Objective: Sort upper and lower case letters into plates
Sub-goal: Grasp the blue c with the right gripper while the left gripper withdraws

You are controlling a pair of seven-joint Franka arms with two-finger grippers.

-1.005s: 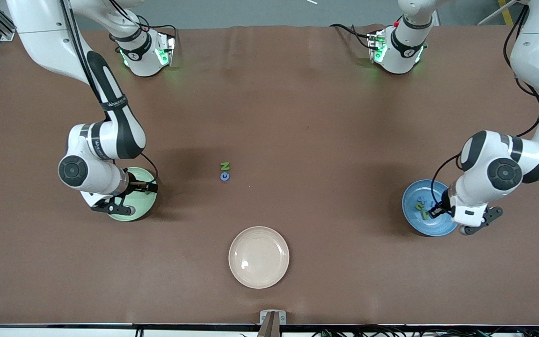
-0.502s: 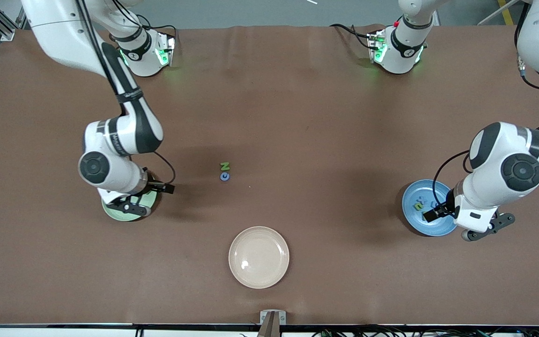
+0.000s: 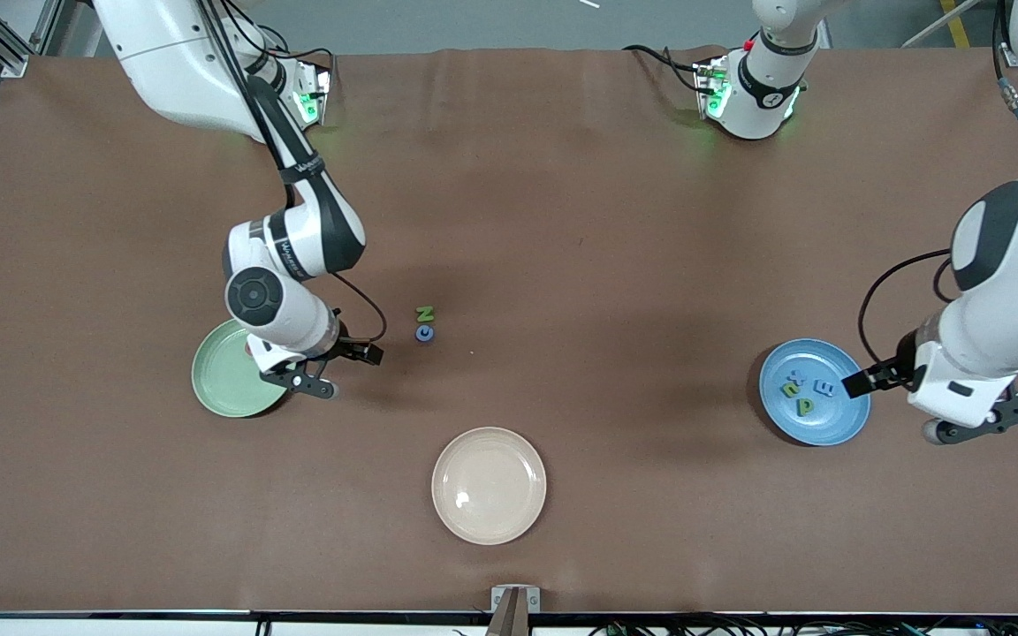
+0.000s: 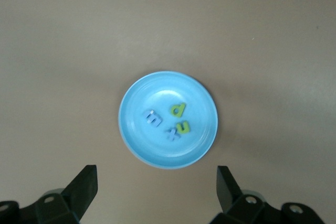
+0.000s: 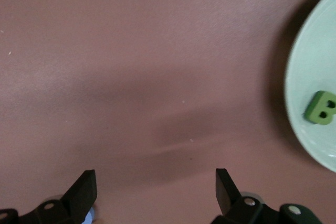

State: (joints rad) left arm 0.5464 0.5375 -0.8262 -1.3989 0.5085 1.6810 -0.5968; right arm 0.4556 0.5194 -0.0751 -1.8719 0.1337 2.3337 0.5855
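My left gripper hangs released over the edge of the blue plate, fingers spread wide and empty; my right gripper is released too, up over the bare table just beside the green plate. The blue plate holds four letters. A green B lies on the green plate. Farther from the front camera, a blue C and green N lie mid-table.
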